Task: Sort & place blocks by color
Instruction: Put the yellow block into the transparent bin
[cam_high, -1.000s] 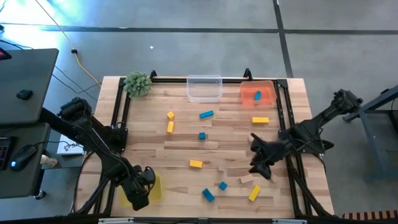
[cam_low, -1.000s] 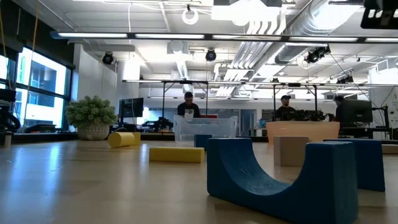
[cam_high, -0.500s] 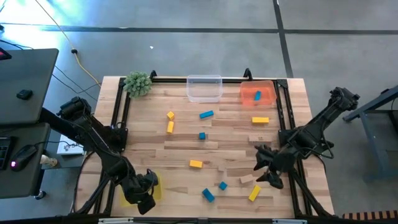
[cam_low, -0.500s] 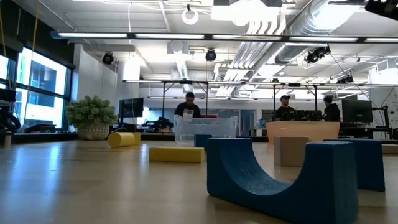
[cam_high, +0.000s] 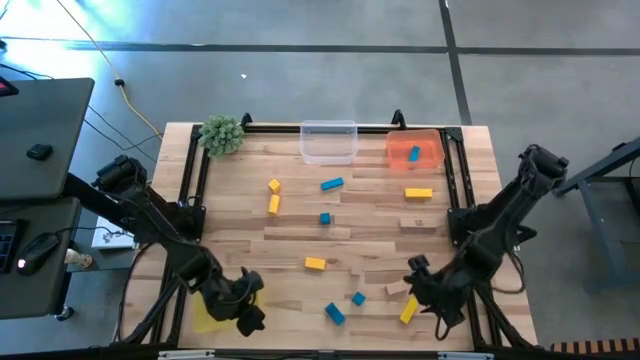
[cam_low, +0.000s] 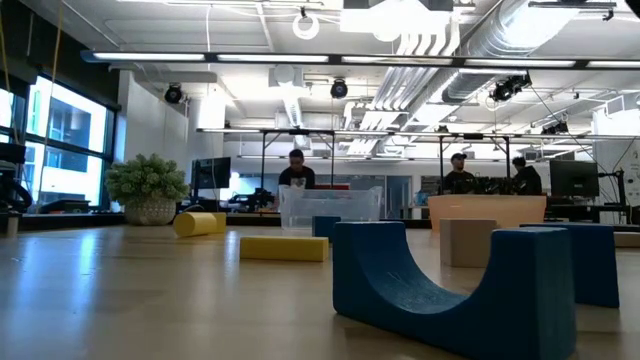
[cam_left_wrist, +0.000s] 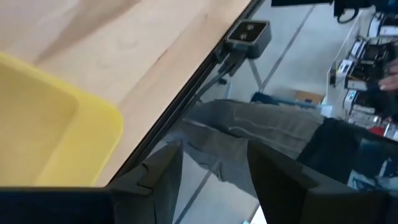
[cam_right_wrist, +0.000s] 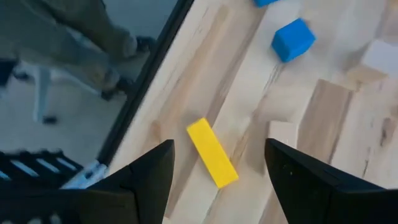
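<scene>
Yellow, blue and plain wooden blocks lie scattered flat on the table; one blue block (cam_high: 414, 154) lies in the orange tray (cam_high: 432, 140). My right gripper (cam_high: 416, 290) hangs open at the near right, tilted down over a yellow bar (cam_right_wrist: 212, 152), which lies on the wood between its fingers, untouched. A plain wood block (cam_high: 397, 288) and a blue cube (cam_right_wrist: 292, 39) lie close by. My left gripper (cam_high: 248, 308) stands open at the near left, beside the yellow tray (cam_left_wrist: 50, 137), with nothing between its fingers (cam_left_wrist: 155, 177).
A clear tray (cam_high: 329, 141) and a green plant (cam_high: 221, 132) stand along the far edge. The low view shows a blue arch block (cam_low: 450, 290) close up, a yellow bar (cam_low: 283, 247) and a plain cube (cam_low: 467, 241). People stand in the room beyond the table.
My right gripper has swung toward the table's near edge and come down, rolling its wrist, and now hangs over the yellow bar at the near right. My left gripper has shifted a little toward the right along the near edge and rolled. No block has moved.
</scene>
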